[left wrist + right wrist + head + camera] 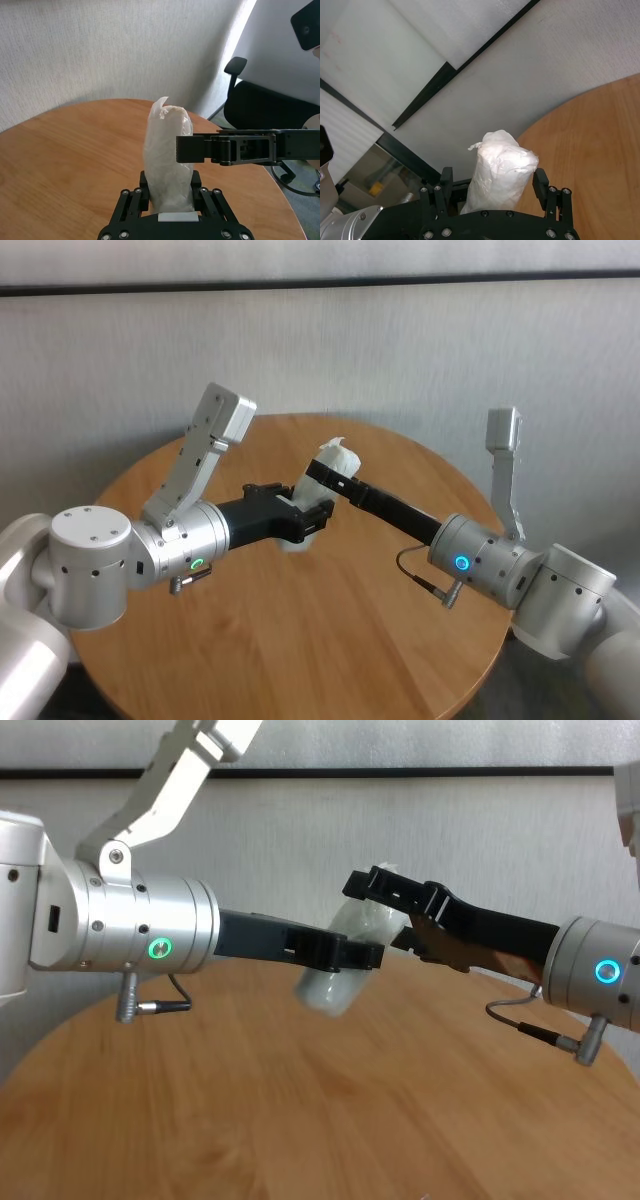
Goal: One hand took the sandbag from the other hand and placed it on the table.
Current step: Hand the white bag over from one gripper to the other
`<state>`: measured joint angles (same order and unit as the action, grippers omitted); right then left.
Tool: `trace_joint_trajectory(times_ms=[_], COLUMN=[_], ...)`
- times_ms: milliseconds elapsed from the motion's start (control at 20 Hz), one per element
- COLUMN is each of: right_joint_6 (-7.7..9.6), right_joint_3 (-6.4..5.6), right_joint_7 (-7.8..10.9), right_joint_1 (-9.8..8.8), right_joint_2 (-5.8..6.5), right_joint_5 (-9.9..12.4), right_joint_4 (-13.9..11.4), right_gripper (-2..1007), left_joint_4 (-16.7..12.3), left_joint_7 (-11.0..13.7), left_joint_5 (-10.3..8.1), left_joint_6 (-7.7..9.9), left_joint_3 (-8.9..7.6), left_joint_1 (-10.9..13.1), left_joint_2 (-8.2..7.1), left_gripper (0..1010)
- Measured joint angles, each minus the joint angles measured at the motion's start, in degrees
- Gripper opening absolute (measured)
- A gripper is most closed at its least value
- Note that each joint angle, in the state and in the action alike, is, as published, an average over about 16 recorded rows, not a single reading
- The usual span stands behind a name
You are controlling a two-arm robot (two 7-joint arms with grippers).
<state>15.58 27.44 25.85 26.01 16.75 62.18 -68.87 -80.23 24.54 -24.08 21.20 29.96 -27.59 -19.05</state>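
While the left hand (170,197), marked by a green ring light, is clenched on the lower part of the sandbag (167,155), the pouch is held raised above the bench (300,640), clear of its round wood-grain top. Its pinched end points away from that hand. Meeting it from the opposite side, the right hand (492,187), with the blue ring light, stands released, fingers (540,180) spread either side of the sandbag's upper part.
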Motion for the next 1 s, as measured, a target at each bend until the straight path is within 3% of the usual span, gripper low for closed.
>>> trace_joint_trajectory(times_ms=[500, 1000], right_joint_6=[0.12, 0.03], right_joint_3=[0.15, -0.02], right_joint_7=[-0.05, -0.06], right_joint_1=[0.11, -0.08], right_joint_2=[0.09, 0.15], right_joint_5=[0.0, -0.1], right_joint_4=[0.1, -0.2], right_gripper=[937, 696], left_joint_4=[0.0, 0.0], left_joint_7=[0.0, 0.0], left_joint_5=[0.0, 0.0], left_joint_6=[0.0, 0.0], left_joint_3=[0.0, 0.0], left_joint_1=[0.0, 0.0], left_joint_2=[0.0, 0.0], left_gripper=[495, 495])
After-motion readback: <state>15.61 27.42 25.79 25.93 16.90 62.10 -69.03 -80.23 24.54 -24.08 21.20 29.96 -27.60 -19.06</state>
